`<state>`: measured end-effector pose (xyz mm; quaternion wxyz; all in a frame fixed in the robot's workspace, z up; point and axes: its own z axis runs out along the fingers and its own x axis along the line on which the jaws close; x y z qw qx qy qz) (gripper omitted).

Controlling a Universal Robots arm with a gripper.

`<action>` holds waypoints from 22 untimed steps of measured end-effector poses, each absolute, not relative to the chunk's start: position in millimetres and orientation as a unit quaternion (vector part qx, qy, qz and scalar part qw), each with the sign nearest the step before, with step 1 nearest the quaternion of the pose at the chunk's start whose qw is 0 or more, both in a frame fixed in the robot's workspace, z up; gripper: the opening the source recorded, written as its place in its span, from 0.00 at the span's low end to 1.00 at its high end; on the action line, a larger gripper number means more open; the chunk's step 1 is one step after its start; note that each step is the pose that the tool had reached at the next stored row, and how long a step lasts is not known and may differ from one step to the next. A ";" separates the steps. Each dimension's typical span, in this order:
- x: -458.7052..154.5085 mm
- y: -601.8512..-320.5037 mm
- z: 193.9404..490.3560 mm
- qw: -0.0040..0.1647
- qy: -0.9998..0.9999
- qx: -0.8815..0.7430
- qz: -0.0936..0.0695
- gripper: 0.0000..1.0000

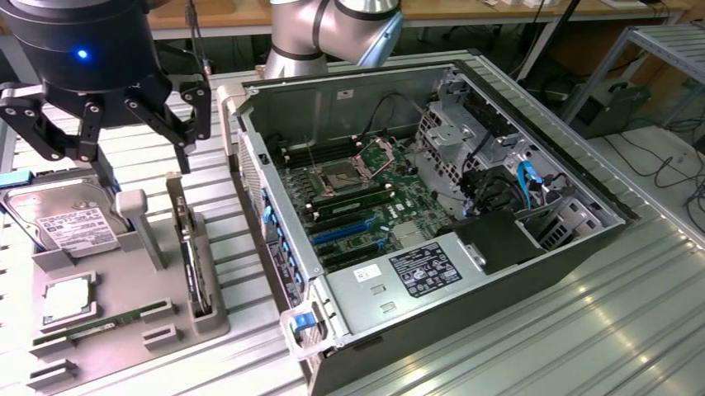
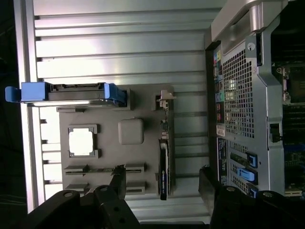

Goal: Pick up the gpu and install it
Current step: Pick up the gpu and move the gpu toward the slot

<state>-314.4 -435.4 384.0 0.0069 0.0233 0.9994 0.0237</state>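
The gpu stands on edge in a slot at the exterior view's right side of a grey holder tray. It is a thin dark card with a silver bracket at its far end. In the wrist view the gpu lies in line with the gap between my two fingers. My gripper hangs above the tray's far end, open, with nothing between its fingers. The open computer case lies on its side to the exterior view's right, its motherboard and blue card slots exposed.
The tray also holds a hard drive in a blue caddy, a square CPU and a RAM stick. The case wall stands close beside the tray. Everything rests on a ribbed metal table.
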 end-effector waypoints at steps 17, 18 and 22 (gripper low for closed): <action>-314.4 -435.7 374.7 0.007 0.999 0.023 0.024 0.72; -314.4 -435.7 374.3 0.007 0.999 0.023 0.024 0.72; -314.4 -435.9 372.2 0.007 0.999 0.023 0.024 0.72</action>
